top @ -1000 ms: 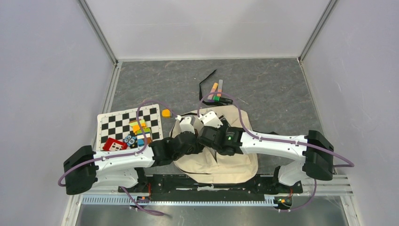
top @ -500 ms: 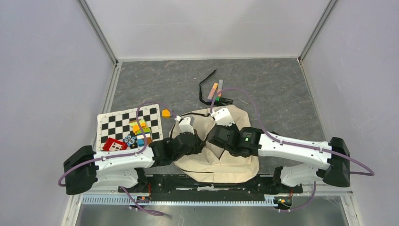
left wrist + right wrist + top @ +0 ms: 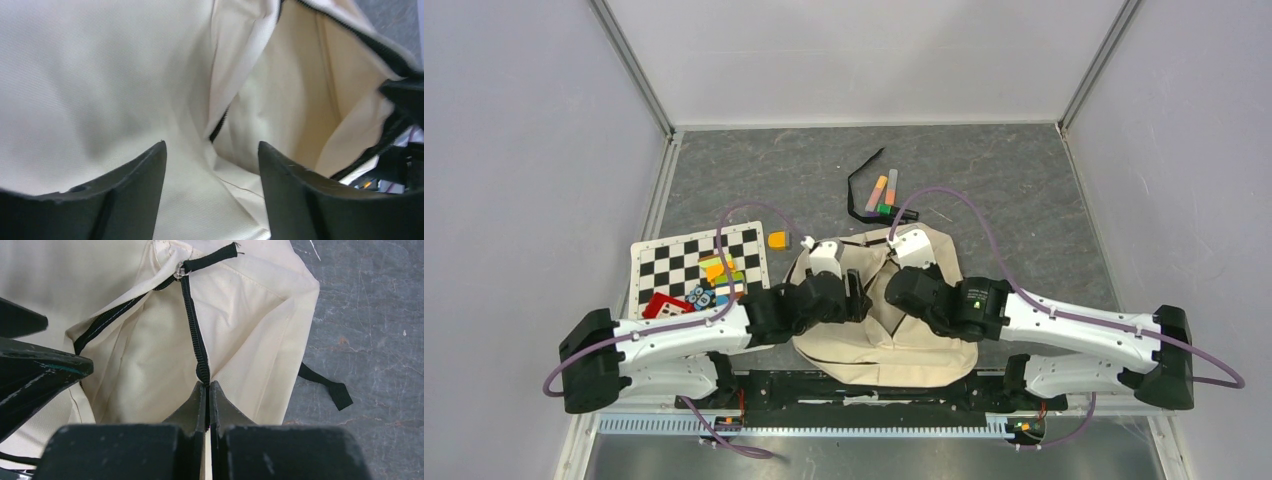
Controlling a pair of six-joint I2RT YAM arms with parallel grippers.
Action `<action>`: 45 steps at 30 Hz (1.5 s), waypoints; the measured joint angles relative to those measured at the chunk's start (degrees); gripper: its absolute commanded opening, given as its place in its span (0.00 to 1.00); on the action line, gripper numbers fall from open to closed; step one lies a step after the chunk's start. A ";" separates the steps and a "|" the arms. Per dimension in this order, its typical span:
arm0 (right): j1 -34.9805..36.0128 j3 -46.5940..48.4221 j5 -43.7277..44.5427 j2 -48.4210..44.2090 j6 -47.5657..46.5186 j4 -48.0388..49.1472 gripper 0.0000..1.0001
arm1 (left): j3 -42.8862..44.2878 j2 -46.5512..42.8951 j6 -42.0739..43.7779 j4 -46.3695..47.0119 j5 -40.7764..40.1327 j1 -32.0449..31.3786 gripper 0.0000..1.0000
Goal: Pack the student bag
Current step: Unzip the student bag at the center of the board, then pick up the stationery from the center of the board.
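Bag (image 3: 894, 355) is laid at the near edge of the desk (image 3: 1024, 190), midway between the two arm bases. Its near rim is met by the black base plate (image 3: 864, 392). The mouth is gaping and the cream inside is seen.

Right claw (image 3: 207, 386) is pressed together on the zipper (image 3: 192, 315) at the right lip of the mouth. The tape runs straight from the fingers to the slider ring (image 3: 180, 271). Left claw (image 3: 211, 150) is spread low over the left flap, and only fabric is seen between its fingers. Whether it touches the fabric cannot be told.

Open room: bare desk is found right of the bag and across the far half. A strap end (image 3: 327, 386) is laid just right of the bag.

The left side is crowded. A checkered mat (image 3: 669, 262) is set near the bag, loaded with coloured blocks (image 3: 722, 275) and a red piece (image 3: 664, 305). Its near right corner is crossed by the left arm. An orange block (image 3: 776, 240) is seen by the mat's far right corner. Markers (image 3: 886, 195) and a black cord (image 3: 859, 180) are lying just beyond the bag's far rim. The desk is walled on three sides.
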 measured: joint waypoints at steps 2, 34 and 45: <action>0.00 -0.44 -0.07 -0.48 -0.55 0.94 0.00 | 4.37 -0.02 2.34 -4.85 -0.70 0.35 0.94; 0.00 -3.56 -2.10 -2.60 -4.07 7.54 0.00 | 29.00 31.65 71.76 -17.31 28.76 57.48 1.00; 0.00 -3.56 -2.45 -2.21 -4.42 7.63 0.00 | 36.94 40.94 77.75 -20.44 34.51 57.48 0.98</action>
